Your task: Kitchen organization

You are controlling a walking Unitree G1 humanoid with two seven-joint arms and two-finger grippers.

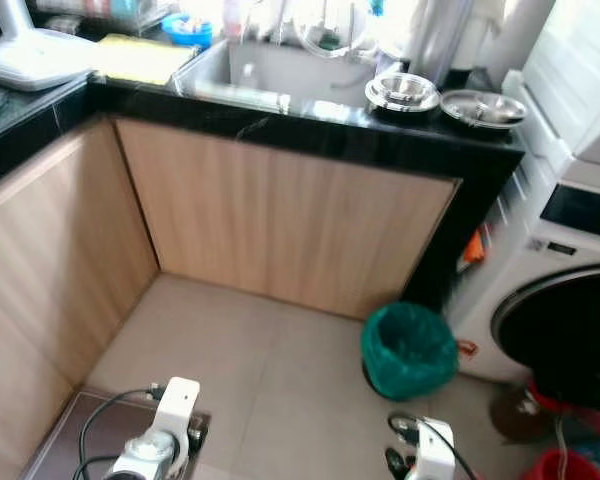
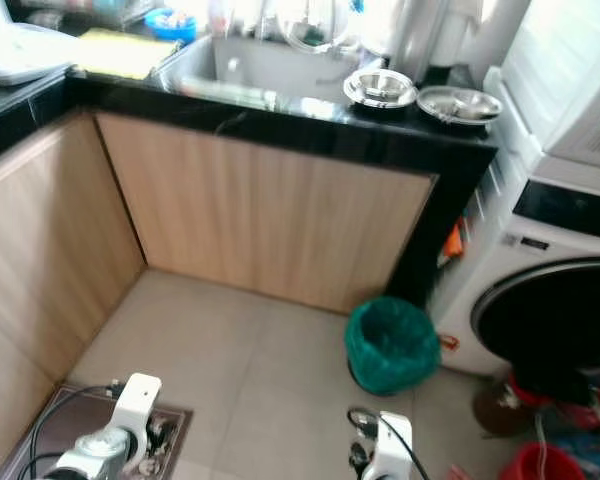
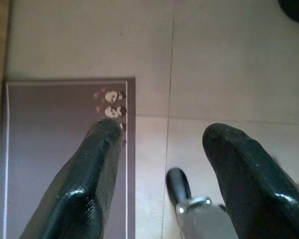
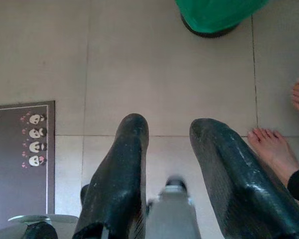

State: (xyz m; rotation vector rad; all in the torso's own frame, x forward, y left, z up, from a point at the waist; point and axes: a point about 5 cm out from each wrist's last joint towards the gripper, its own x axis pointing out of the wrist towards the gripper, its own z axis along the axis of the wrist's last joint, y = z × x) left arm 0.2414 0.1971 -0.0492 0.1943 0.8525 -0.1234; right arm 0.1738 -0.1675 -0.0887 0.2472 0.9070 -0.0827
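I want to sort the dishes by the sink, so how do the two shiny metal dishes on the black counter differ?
The deep steel bowl sits nearer the sink; the flat steel plate lies at the counter's end toward the washing machine. The bowl has raised walls and looks stacked; the plate is shallow and wide. Both are round, shiny metal, resting upright on the black counter.

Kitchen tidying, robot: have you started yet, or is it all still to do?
Nothing looks done yet. The two round steel bowls and the flat steel plate sit out on the black countertop beside the sink, and the yellow cloth lies left of it. Nothing is in hand: the left gripper and right gripper hang open above the tiled floor. All the tidying seems left.
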